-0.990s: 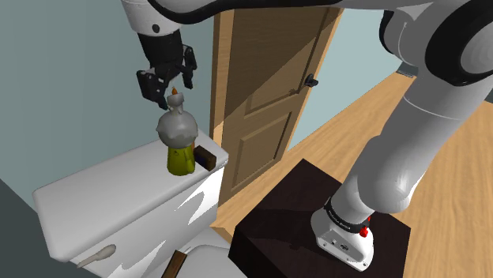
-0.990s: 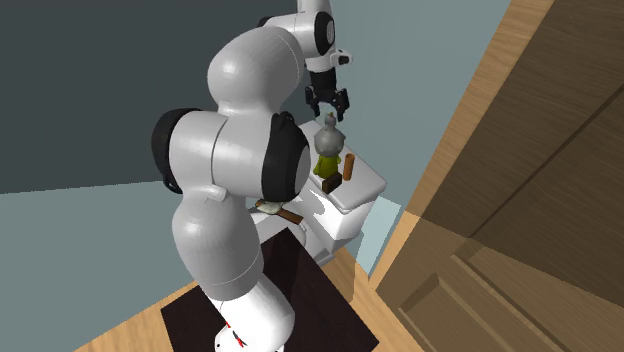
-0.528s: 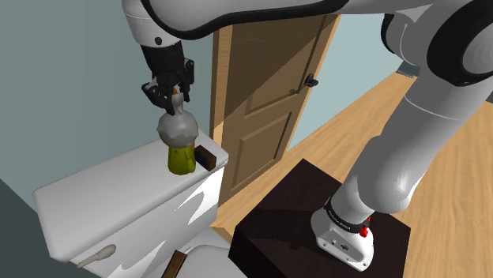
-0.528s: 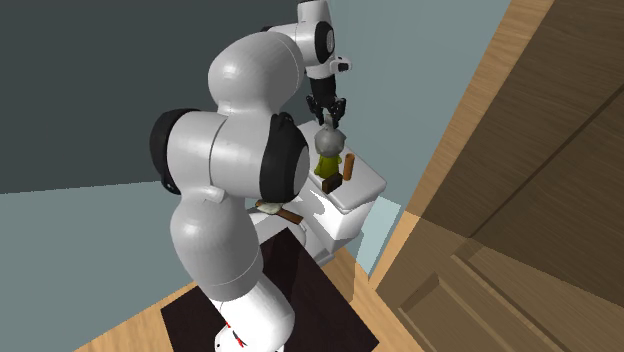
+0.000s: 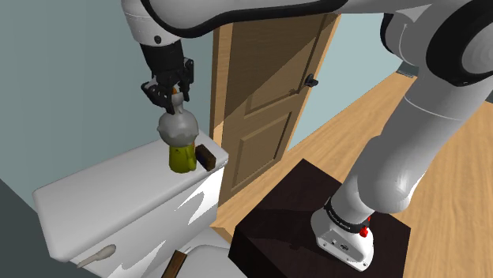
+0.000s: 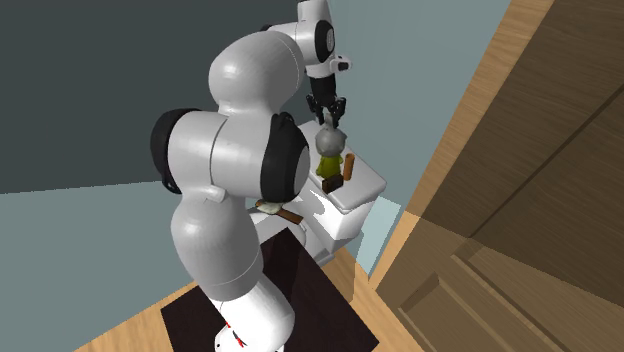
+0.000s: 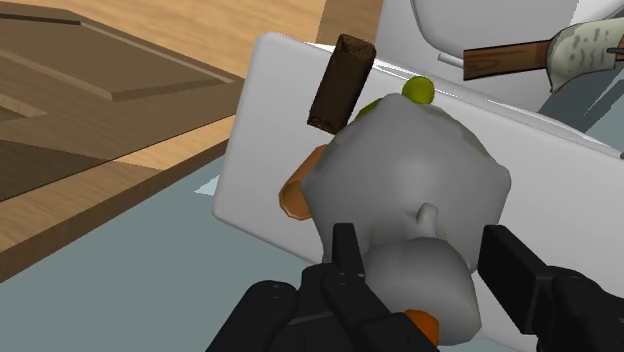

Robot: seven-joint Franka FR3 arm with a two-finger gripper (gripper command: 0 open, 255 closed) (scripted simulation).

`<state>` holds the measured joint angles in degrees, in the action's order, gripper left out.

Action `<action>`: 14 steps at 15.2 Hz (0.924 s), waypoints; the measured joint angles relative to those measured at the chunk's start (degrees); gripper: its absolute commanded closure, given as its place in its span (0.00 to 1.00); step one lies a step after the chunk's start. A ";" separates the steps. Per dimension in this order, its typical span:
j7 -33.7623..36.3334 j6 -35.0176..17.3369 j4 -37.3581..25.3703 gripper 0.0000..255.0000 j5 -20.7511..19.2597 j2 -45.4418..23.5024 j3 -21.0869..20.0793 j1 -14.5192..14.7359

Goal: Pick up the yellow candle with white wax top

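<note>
The candle has a yellow-green body, a bulging grey-white wax top and a small orange tip. It is upright over the far end of a white toilet tank lid. My black gripper comes straight down on it, shut on the narrow neck of the wax. The second exterior view has the gripper pinching the candle from above. In the wrist view the fingers clasp the wax neck of the candle on both sides. I cannot tell whether its base touches the lid.
A small dark brown block lies on the lid right beside the candle. A wooden door stands behind the toilet. My dark stand sits on the wood floor. A brown-handled object lies beyond the tank.
The open fingers came down and shut on the wax neck. Over the last half second the candle has risen very slightly, if at all.
</note>
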<state>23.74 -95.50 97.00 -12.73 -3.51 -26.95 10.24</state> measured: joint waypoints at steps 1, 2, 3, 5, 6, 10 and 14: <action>-0.05 0.70 -0.75 1.00 -0.04 -0.15 -0.03 0.05; -0.22 1.13 -0.98 1.00 0.06 0.07 0.00 0.01; -0.32 1.98 -2.08 1.00 -0.06 -0.22 -0.03 0.06; -0.46 3.44 -3.62 1.00 -0.07 -0.32 -0.11 0.17; -0.53 4.15 -4.35 1.00 -0.07 -0.34 -0.15 0.22; -0.89 7.33 -8.12 1.00 -0.35 -0.99 -0.27 0.45; -1.16 10.79 -12.43 1.00 -0.82 -1.97 -0.47 0.82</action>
<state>22.58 -84.72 84.57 -13.55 -5.48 -27.42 11.05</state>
